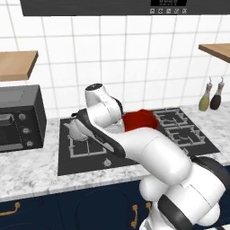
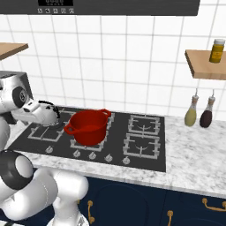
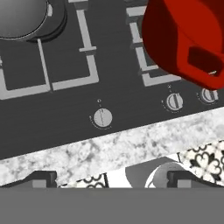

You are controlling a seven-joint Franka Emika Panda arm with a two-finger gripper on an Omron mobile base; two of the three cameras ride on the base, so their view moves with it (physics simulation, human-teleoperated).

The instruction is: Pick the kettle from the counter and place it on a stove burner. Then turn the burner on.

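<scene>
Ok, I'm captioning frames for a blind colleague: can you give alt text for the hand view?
The kettle sits on the stove burner at top left, inside its grey grate. A red pot fills the top right. Below run three knobs, the leftmost under the kettle's grate, then the counter edge.

table: white marble, grey veins, pale thick edge
cooktop: black glass, set into the table
oven: black, on the table left of the cooktop
bottles: two, on the table right of the cooktop, by the wall
kettle: on the left grate
pot: red, on the middle grates
knobs: along the cooktop's front edge
</scene>
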